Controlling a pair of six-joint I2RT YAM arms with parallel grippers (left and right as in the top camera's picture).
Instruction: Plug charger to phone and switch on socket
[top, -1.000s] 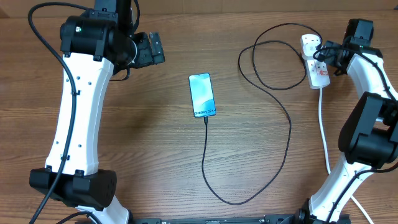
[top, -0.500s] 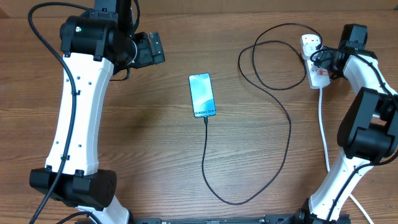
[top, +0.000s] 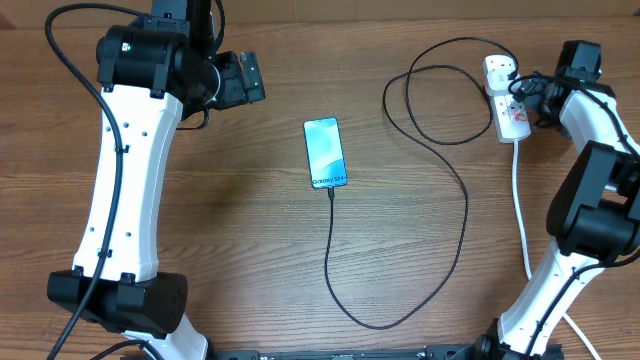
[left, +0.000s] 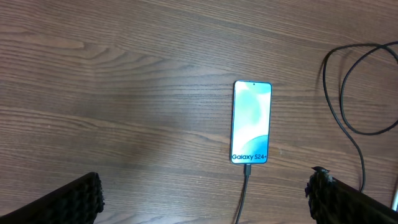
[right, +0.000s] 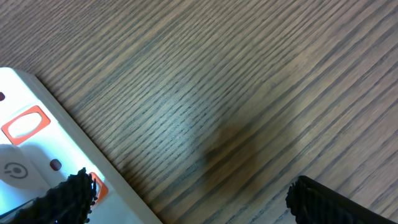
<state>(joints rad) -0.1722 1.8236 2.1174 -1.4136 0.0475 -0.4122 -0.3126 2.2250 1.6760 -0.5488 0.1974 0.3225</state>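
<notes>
The phone (top: 326, 152) lies flat mid-table with its blue-cyan screen up; it also shows in the left wrist view (left: 251, 121). The charger's thin black cable (top: 466, 215) has its tip in the phone's bottom edge (left: 247, 168). It loops round to the far end of the white socket (top: 512, 122) at the back right. My right gripper (top: 525, 97) is open beside the socket, one finger over its edge by a red switch (right: 25, 122). In the right wrist view (right: 193, 200) it holds nothing. My left gripper (left: 202, 200) is open, raised left of the phone (top: 250, 80).
The socket's thick white lead (top: 522, 215) runs down the right side toward the front edge, close to the right arm's base. The black cable makes a wide loop over the right half of the table (top: 200, 230).
My right gripper was already by the socket and has come down slightly. The left arm, phone and cable have not moved.
</notes>
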